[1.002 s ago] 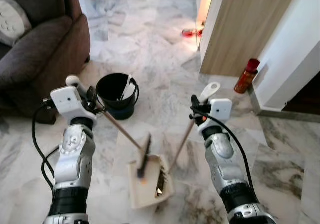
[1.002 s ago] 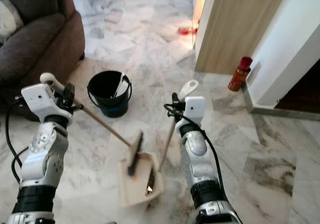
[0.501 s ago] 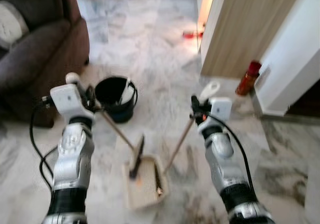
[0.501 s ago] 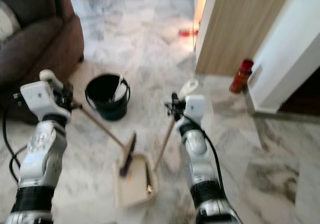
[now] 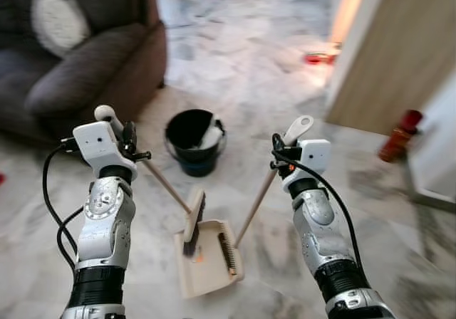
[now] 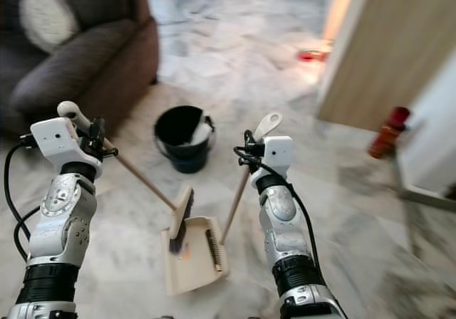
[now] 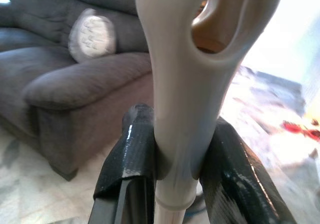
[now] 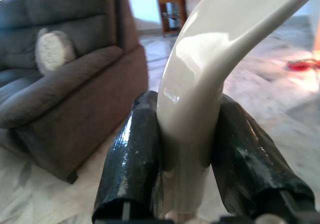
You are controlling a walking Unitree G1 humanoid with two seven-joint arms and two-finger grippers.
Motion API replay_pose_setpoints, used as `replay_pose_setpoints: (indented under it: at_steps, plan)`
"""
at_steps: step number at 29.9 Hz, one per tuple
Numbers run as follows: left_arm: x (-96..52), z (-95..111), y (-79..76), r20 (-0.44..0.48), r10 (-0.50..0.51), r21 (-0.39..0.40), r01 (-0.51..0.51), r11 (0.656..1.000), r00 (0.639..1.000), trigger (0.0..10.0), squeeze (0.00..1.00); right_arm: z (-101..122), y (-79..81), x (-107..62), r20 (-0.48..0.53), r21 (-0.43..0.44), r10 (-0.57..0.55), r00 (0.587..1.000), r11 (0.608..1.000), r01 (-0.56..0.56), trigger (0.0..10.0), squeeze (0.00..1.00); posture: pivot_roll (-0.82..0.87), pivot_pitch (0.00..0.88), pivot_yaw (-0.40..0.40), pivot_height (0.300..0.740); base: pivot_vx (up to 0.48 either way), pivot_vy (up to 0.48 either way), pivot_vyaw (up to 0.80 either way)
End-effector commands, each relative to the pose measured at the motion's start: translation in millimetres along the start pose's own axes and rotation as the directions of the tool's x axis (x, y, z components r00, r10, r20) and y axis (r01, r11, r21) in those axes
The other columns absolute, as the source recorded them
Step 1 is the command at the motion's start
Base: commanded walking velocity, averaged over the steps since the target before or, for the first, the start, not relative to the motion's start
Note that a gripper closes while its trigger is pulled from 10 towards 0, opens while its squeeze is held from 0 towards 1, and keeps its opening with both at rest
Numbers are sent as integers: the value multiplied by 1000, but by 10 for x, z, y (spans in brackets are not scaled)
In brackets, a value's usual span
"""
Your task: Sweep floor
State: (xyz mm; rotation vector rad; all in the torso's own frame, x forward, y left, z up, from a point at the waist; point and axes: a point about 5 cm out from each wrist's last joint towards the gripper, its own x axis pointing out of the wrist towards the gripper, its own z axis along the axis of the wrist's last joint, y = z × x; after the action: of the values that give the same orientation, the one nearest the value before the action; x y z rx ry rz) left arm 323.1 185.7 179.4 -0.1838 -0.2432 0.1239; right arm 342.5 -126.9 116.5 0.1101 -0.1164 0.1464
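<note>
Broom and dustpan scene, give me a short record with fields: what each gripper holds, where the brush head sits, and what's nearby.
left gripper: shut on the broom handle
right gripper: shut on the dustpan handle
broom head: at the dustpan's mouth
dustpan: flat on the marble floor, between the arms
black bucket: beyond the dustpan, something white inside
sofa: to the robot's left, with a round cushion
red bottle: to the right, by the wall
</note>
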Motion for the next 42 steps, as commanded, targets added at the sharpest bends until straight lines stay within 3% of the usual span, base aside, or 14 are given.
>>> replay_pose_setpoints:
  at_steps: [1,17,31,42]
  plan:
    - [23,135,-15,62,-11,-15,12,1000,998,10000,0,135,35,60,58,-9,18,998,1000,-17,10000,0,111,107,-23,740,277,0,0]
    - [19,115,-35,60,-15,-12,15,1000,998,10000,0,130,18,85,41,17,13,999,1000,-14,10000,0,109,88,-31,740,281,0,0]
    - [13,99,-30,52,-16,-10,16,1000,999,10000,0,117,27,81,32,16,23,999,1000,-23,10000,0,110,107,-33,740,280,0,-800]
    - [17,101,-67,47,-52,-13,52,999,998,10000,0,114,18,82,34,21,8,999,1000,-8,10000,0,118,115,-29,740,149,0,0]
